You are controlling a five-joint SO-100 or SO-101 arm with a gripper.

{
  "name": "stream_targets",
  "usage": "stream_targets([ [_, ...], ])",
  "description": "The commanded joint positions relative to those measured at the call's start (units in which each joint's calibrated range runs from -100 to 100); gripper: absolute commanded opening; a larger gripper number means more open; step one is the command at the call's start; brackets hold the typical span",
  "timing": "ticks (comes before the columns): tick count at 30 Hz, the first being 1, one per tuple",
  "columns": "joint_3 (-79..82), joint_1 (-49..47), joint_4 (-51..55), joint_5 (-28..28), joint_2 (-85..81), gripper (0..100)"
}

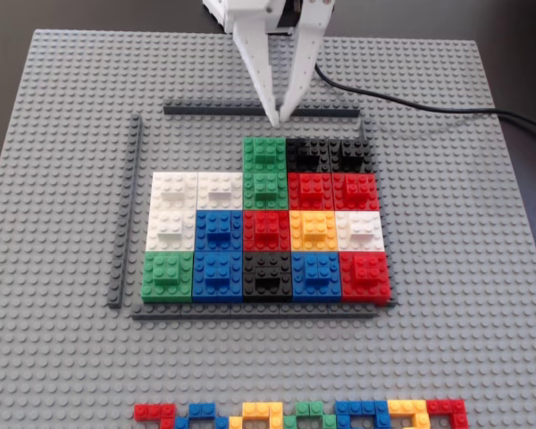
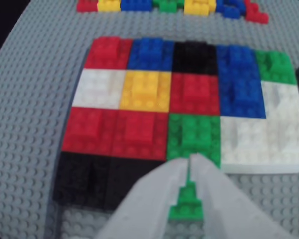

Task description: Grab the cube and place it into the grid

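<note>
Closed, or nearly so, your claw (image 1: 277,116) hangs just above the top edge of the grid (image 1: 263,219) in the fixed view, its two white fingers (image 1: 255,67) meeting at a point with nothing between the tips. Your cube (image 1: 264,154) sits in the grid's top row, directly below the tips, with black blocks (image 1: 330,154) to its right and bare baseplate (image 1: 62,179) to its left. It is square, so it has no long axis; its edges lie parallel to the dark strips (image 1: 259,110) of the frame, and the small brick on top runs along the row.

Your fixed view alone shows the whole frame, the open cells at the top left, and the cable (image 1: 411,103) trailing right. Your wrist view shows the grid turned the other way round, with the cube (image 2: 189,204) glimpsed through the narrow slit between the fingertips (image 2: 154,191) and a second green block (image 2: 197,137) just beyond it. Both views show the row of flat bricks (image 1: 299,415) past the grid's far side from the claw.
</note>
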Motion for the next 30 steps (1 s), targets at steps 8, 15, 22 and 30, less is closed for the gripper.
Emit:
stream_targets([
  [8,3.0,0.7,2.6,-2.2,-2.0,0],
  [15,3.0,1.2,3.8,-3.9,-2.0,0],
  [22,3.0,1.2,4.0,-5.4,-2.0,0],
  [30,3.0,1.3,2.2,-5.7,-2.0,0],
])
